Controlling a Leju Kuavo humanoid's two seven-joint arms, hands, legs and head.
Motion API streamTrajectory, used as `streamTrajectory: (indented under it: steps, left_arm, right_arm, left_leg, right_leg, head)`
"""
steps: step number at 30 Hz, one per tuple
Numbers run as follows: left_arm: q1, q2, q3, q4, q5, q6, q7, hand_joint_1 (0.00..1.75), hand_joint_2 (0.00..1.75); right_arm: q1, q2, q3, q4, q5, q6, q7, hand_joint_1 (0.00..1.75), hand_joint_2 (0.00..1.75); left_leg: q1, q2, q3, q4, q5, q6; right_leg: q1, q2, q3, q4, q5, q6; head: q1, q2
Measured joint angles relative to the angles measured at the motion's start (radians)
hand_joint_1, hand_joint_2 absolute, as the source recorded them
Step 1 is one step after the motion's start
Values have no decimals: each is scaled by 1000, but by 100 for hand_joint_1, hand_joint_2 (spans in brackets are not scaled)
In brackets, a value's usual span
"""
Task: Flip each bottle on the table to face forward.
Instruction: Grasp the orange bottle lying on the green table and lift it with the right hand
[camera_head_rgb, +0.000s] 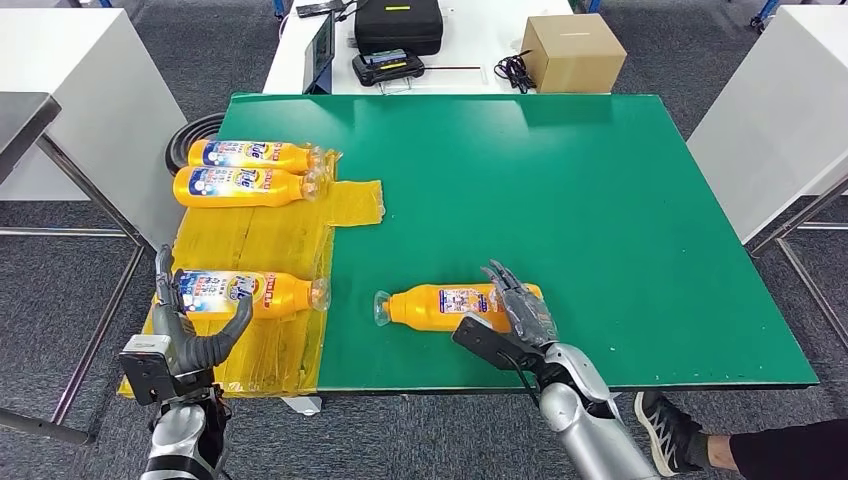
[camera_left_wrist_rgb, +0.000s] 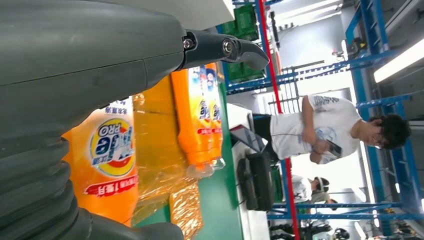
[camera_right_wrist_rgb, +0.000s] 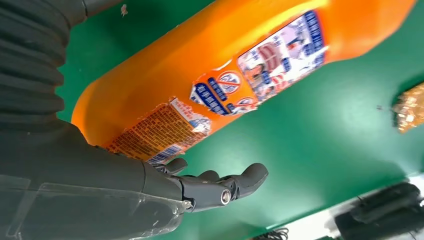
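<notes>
On the green surface (camera_head_rgb: 600, 200), the right hand (camera_head_rgb: 515, 310) lays spread fingers (camera_right_wrist_rgb: 220, 187) over an orange plastic bottle (camera_head_rgb: 440, 305) lying back-label-up at six o'clock, while the left hand (camera_head_rgb: 190, 335) hovers, fingers open and holding nothing, by three front-facing orange bottles (camera_head_rgb: 245, 170) on yellow sheeting (camera_head_rgb: 260, 240) at nine o'clock.

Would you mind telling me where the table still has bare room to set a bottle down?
The green table is bare across its middle, right and far side, beyond the lone bottle under the right hand. The left edge is crowded: the yellow sheet carries three bottles, the nearest beside the left hand.
</notes>
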Motion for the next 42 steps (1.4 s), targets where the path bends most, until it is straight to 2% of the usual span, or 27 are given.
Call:
streamTrajectory:
  steps: [7, 14, 28, 42]
  left_arm:
    - [-16, 0, -19, 42, -8, -13, 0, 0, 175]
    - [-33, 0, -30, 71, -15, -13, 0, 0, 175]
    - [-40, 0, -41, 95, -13, -24, 0, 0, 175]
    - [-94, 0, -41, 182, 13, -66, 0, 0, 175]
  right_arm:
    - [-80, -33, 7, 70, -44, 101, 15, 0, 175]
    - [-130, -44, 26, 121, -53, 104, 16, 0, 175]
    - [-164, -49, 47, 157, -63, 124, 18, 0, 175]
    - [-340, -65, 199, 338, -131, 280, 23, 0, 175]
  left_leg:
    - [0, 0, 0, 0, 0, 0]
    - [0, 0, 1, 0, 0, 0]
    - [0, 0, 1, 0, 0, 0]
    - [0, 2, 3, 0, 0, 0]
  right_leg:
    - [0, 0, 0, 0, 0, 0]
    - [0, 0, 1, 0, 1, 1]
    - [0, 0, 1, 0, 1, 1]
    - [0, 1, 2, 0, 1, 1]
  head:
    - [0, 0]
    - [0, 0]
    - [0, 0]
    - [0, 0]
